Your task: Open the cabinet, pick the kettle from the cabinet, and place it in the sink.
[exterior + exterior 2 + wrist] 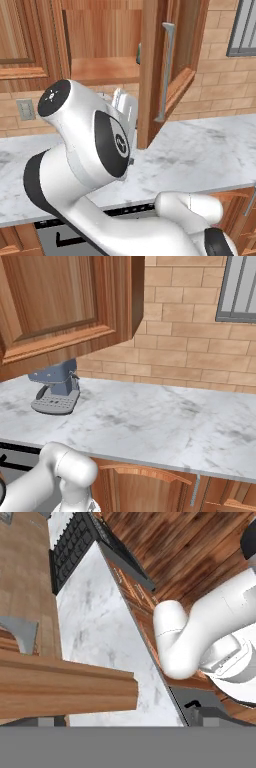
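Note:
The cabinet [102, 70] stands open, and its door [167, 75] with the long silver bar handle [166, 70] is swung out toward me. From the right, the door's panelled face [55, 301] hangs over the counter. A small greyish shape [138, 54] peeks out at the shelf's right end behind the door's edge; too little of it shows to tell whether it is the kettle. The sink is out of view. My white hand [124, 102] sits just below the shelf, left of the door, half hidden by my elbow. My gripper [129, 719] is open, with nothing between its tips and a wooden lower edge [65, 687] close above them.
A blue-grey espresso machine [55, 388] stands on the marble counter [165, 416] under the open door. A second wooden door [22, 40] hangs to the left, with a wall outlet [25, 109] below it. A window [240, 288] is at the far right. The stove [80, 537] lies beside the counter.

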Available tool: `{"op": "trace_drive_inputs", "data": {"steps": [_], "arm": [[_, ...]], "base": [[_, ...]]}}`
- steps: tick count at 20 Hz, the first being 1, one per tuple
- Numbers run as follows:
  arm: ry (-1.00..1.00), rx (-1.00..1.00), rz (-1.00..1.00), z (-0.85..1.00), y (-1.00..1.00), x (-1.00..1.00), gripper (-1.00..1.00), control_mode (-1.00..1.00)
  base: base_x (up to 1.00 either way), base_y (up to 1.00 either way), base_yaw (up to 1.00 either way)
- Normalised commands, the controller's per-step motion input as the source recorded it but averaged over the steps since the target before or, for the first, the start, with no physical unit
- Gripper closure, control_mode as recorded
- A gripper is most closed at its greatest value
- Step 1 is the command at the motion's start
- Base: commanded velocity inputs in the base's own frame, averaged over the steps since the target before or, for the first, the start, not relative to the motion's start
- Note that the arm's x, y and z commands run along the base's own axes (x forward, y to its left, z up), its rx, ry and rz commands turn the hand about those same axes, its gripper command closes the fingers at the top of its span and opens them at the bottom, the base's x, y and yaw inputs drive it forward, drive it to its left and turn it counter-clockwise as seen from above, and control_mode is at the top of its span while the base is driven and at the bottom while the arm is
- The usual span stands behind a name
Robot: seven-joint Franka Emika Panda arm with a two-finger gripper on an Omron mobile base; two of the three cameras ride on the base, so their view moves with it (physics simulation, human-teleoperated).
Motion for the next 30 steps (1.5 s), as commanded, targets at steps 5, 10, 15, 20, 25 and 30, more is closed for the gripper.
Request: {"op": "trace_drive_inputs", "data": {"steps": [5,10,15,20,25,30], "arm": [[0.00,0.02,-0.10,0.00,-0.53,-0.42,-1.00,-1.00],[0.00,0.00,-0.04,0.02,-0.55,-0.37,-1.00,-1.00],[0.00,0.00,0.00,0.04,-0.58,-0.30,-1.00,-1.00],[0.00,0.00,0.00,0.05,-0.60,-0.25,-1.00,-1.00],[0.04,0.00,0.00,0.04,-0.59,-0.20,-1.00,-1.00],[0.10,0.00,0.00,0.07,-0.60,-0.15,-1.00,-1.00]], "base": [[0.00,0.00,0.00],[0.00,0.00,0.00],[0.00,0.00,0.00],[0.00,0.00,0.00],[0.00,0.00,0.00],[0.00,0.00,0.00]]}}
